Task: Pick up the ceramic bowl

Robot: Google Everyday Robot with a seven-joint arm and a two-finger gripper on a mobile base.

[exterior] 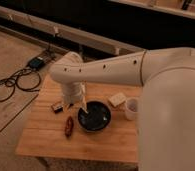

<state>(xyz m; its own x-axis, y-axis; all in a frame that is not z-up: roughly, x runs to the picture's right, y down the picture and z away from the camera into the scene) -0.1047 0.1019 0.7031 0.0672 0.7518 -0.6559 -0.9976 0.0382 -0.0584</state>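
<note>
The ceramic bowl (94, 117) is round, shallow and dark blue-black. It sits near the middle of the wooden table (51, 137). My gripper (80, 105) hangs from the white arm above the bowl's left rim, with one pale finger (84, 104) well above the rim. The small white cup (131, 109) stands to the right of the bowl, partly hidden by my arm.
A reddish-brown oblong object (69, 126) lies left of the bowl. A small dark packet (57, 106) lies at the left, and a pale block (117, 99) behind the bowl. Cables (11, 82) and a dark box (37, 62) lie on the floor at the left.
</note>
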